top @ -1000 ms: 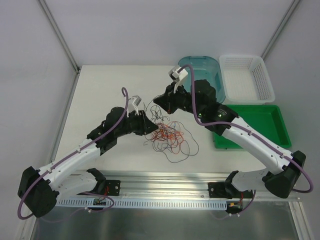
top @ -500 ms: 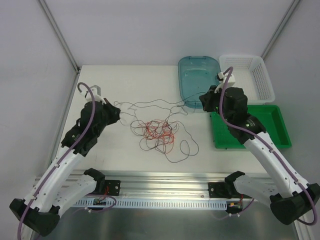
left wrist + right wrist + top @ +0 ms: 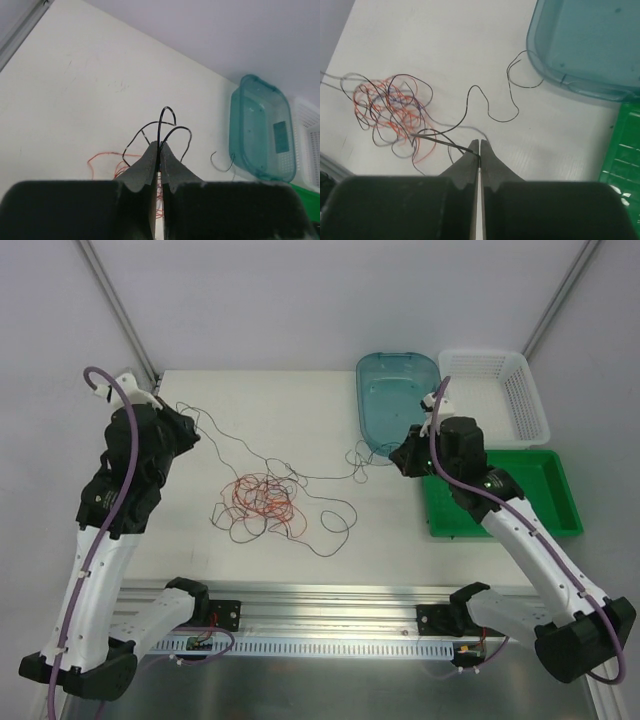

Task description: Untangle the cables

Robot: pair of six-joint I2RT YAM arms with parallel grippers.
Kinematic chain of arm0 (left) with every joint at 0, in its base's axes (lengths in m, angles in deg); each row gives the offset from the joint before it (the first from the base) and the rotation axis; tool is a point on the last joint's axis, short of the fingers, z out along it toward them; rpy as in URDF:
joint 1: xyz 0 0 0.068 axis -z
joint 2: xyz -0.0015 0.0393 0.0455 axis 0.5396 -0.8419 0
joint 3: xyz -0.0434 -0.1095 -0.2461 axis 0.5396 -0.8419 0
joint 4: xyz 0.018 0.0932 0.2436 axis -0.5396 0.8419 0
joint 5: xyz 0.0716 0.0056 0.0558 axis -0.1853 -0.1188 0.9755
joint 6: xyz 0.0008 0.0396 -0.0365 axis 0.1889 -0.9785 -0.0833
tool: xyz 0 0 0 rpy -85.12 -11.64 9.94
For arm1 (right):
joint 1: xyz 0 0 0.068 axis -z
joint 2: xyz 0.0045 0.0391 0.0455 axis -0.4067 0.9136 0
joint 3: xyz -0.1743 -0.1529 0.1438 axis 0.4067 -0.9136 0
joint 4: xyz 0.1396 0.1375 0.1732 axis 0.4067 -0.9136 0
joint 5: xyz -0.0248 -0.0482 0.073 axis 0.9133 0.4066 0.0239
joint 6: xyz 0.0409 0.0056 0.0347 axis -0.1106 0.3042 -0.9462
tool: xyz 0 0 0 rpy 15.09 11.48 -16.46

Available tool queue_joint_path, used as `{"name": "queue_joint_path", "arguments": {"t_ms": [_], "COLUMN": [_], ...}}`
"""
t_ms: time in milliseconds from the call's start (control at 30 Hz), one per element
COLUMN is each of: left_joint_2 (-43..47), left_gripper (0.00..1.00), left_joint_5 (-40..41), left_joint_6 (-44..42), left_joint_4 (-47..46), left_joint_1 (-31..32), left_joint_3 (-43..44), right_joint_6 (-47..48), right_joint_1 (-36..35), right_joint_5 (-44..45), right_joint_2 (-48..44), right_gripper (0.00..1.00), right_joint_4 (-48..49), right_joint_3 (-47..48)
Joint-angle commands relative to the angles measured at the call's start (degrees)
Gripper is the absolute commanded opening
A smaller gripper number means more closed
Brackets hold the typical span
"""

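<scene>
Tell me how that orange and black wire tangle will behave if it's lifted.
Probably floppy: the wires lie in loose curls. Likely very light, being hair-thin. Might slip: the left hand pinches only thin black strands.

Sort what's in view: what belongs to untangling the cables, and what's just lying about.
In the job:
- thin orange-red and black wire cables, tangled
- left gripper, shut on a black strand
- right gripper, shut on a black strand

Lying about:
- translucent teal plastic tub
- white plastic mesh basket
- green plastic tray

On the table [image 3: 260, 405], a teal tub [image 3: 392, 405], white basket [image 3: 482, 398] and green tray [image 3: 537, 487] cluster at right.
</scene>
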Motion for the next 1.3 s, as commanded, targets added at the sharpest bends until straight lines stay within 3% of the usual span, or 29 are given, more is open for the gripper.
{"name": "queue_joint_path", "arguments": {"t_ms": [0,67,167,233,367,600,833,1033,1133,1167,1200,1267], "left_joint_2": [-0.80,-1.77,-3.62,-5.02,-6.52,-10.99,-16.10,-17.16,-16.98,-16.55,-16.11,-15.23], "left_gripper": [0.00,0.00,0.00,0.00,0.00,0.00,0.01,0.18,0.32,0.39,0.61,0.79], "left_joint_5": [-1.03,-0.42,7.03,15.26,21.55,9.36,-9.97,-21.48,-25.36,-25.46,-25.46,-25.20], "left_joint_6": [-3.29,-5.57,-10.23,-13.30,-14.20,-6.74,-7.43,-10.94,-13.84,-14.19,-14.72,-15.08], "left_joint_4": [-0.40,-0.40,0.04,0.65,1.18,1.18,1.01,-0.92,-2.68,-3.21,-4.69,-5.76], "left_joint_1": [-0.39,-0.31,-0.31,-0.39,-0.74,-8.91,-9.18,-9.18,-9.18,-9.18,-9.18,-9.27], "left_joint_3": [8.80,13.82,17.17,16.47,9.54,-3.91,-8.83,-16.30,-19.38,-20.18,-21.84,-23.34], "right_joint_6": [-1.28,-0.93,-0.67,0.04,2.32,8.30,10.06,13.22,14.10,14.28,14.71,15.68], "right_joint_1": [-2.60,-4.80,-5.51,-5.42,-5.42,-5.42,-5.42,-5.42,-5.42,-5.25,-5.16,-4.98], "right_joint_5": [-4.70,-5.05,-3.03,-0.50,0.92,0.23,-6.02,0.66,4.78,5.14,8.28,10.41], "right_joint_2": [2.65,4.14,3.19,0.82,-3.40,-8.42,-3.85,-1.39,-0.33,0.02,0.72,1.34], "right_gripper": [0.01,0.01,0.01,0.01,0.01,0.01,0.01,0.01,0.01,0.01,0.01,0.01], "right_joint_4": [-1.52,-1.96,-2.57,-4.85,-11.79,-21.02,-21.47,-18.93,-16.38,-16.11,-15.67,-13.93], "right_joint_3": [-3.20,-3.99,-5.58,-4.88,1.35,17.34,28.86,34.23,36.07,36.69,37.56,38.36]}}
